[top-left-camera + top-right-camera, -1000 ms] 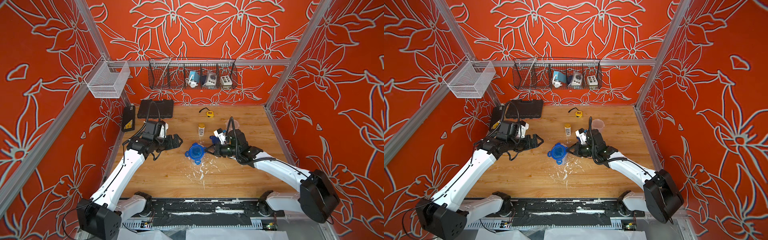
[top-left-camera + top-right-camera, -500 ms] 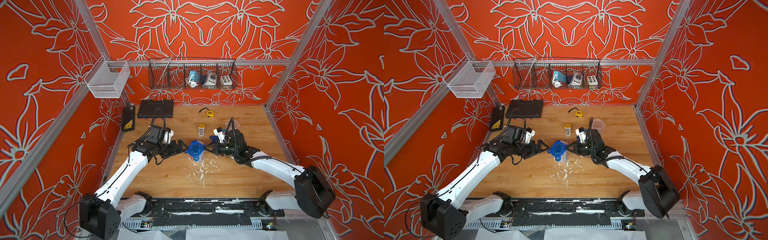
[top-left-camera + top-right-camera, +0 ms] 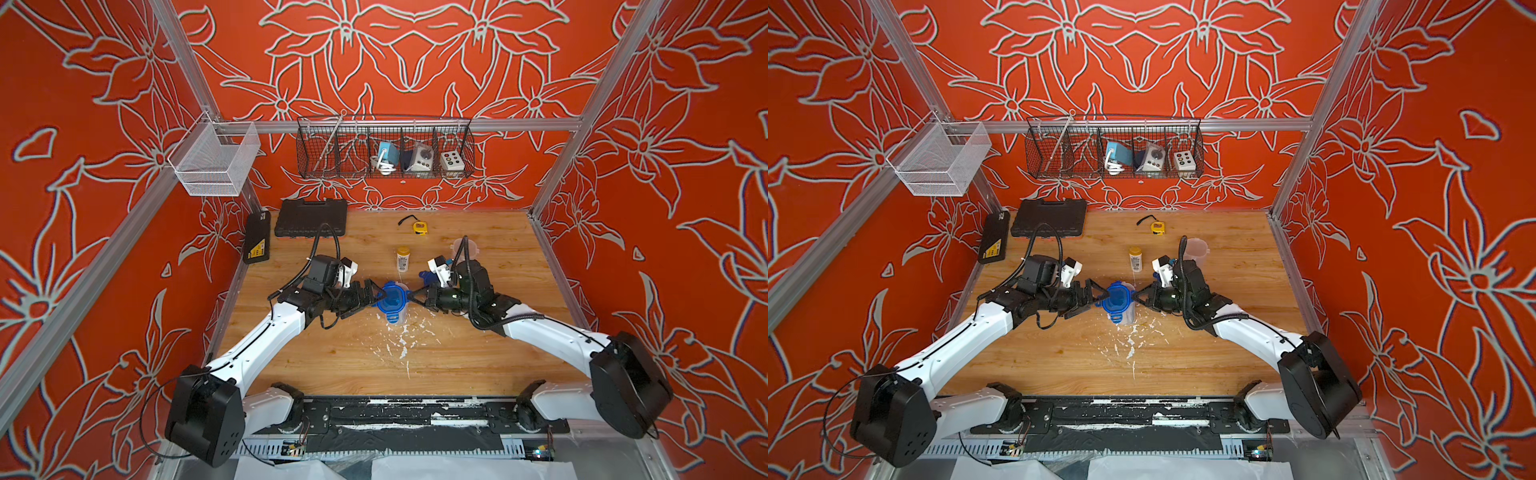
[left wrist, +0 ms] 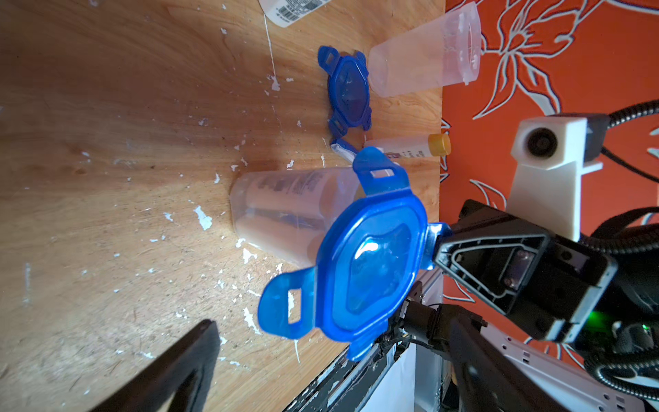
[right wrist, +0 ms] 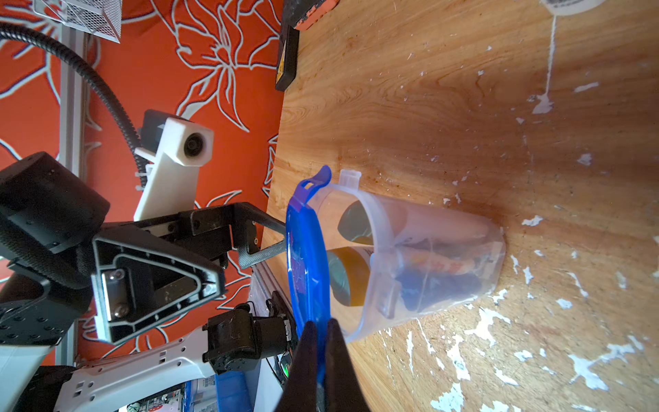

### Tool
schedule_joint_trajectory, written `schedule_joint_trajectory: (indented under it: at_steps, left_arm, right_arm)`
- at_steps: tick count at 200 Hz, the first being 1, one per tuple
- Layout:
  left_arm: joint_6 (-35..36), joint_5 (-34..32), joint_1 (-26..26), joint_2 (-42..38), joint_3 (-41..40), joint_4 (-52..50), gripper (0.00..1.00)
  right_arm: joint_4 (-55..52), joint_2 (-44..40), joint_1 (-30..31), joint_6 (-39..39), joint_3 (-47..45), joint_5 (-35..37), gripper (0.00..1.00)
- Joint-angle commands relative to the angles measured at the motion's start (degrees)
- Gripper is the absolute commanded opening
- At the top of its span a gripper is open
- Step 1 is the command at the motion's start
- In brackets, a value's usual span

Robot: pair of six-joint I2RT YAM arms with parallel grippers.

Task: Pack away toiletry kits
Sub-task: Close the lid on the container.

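Observation:
A clear tub (image 3: 394, 316) (image 5: 428, 257) stands mid-table with yellow-capped bottles (image 5: 351, 281) and blue items inside. Its blue lid (image 3: 390, 300) (image 4: 371, 271) sits tilted over the rim, unclipped. My right gripper (image 3: 410, 296) (image 5: 319, 335) is shut on the lid's edge. My left gripper (image 3: 379, 296) (image 3: 1100, 297) is open, with its fingertips (image 5: 271, 232) at the lid's opposite side. A second, empty tub (image 3: 465, 249) (image 4: 424, 53) stands behind the right arm, with its blue lid (image 4: 347, 92) flat on the table. Two bottles stand upright.
Two black tool cases (image 3: 311, 217) (image 3: 256, 237) rest at the back left, and a yellow tape measure (image 3: 419, 227) at the back centre. A black wire basket (image 3: 384, 147) and a white mesh basket (image 3: 216, 160) hang on the walls. White flecks mark the wood.
My left arm has swung right, bringing its open gripper up to the lid. The right gripper has kept its hold on the lid, barely moving.

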Motion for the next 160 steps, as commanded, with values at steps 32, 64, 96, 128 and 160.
schedule_joint_trajectory:
  at_steps: [32,64,96,128,160]
  left_arm:
    - [-2.26,2.22,-1.29,1.99,-0.03,5.47,0.82]
    - [-2.80,2.22,-1.40,1.28,-0.53,5.89,0.68]
    - [-2.45,1.96,-1.49,1.63,-0.56,5.49,0.48]
    - [-0.95,1.02,-1.51,1.76,1.29,3.25,0.37]
    - [0.49,-0.19,-1.49,2.57,3.68,1.22,0.32]
  right_arm:
    - [-2.86,-1.21,-0.98,-0.54,-0.06,1.63,0.00]
    - [-3.43,-0.80,-1.07,-0.90,0.21,1.41,0.00]
    - [-3.44,-0.80,-1.07,-0.78,0.28,1.55,0.00]
    - [-4.17,-1.01,-1.07,-1.19,1.01,1.41,0.00]
    - [-6.62,-2.40,-1.09,-2.02,2.96,1.65,0.00]
